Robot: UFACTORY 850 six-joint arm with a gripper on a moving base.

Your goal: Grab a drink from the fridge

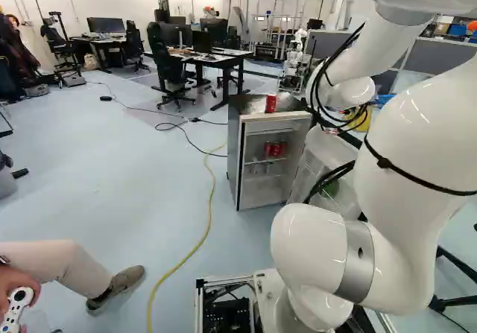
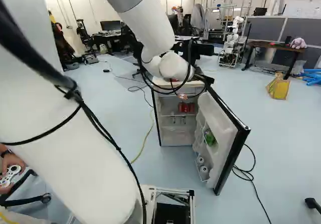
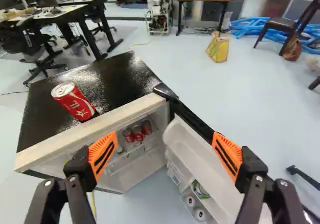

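Above and ahead of the fridge, the gripper has its two fingers spread wide, with nothing between the orange pads. Beyond them, across the gap, is the mouth of the fridge, its door swung open on one side. The drinks to reach, the red cans, stand upright in a small group on the upper shelf, below the front edge of the top. They lie ahead of the gripper and lower, off the gap's middle towards the finger away from the door. That drop matters most: the gripper looks down at them over the front edge, so it probably has to sink and level out before going in, its fingers passing either side of a can's upright axis. Another can stands on the top, just behind the front edge, well apart from the hinge corner; the wrist could knock it.
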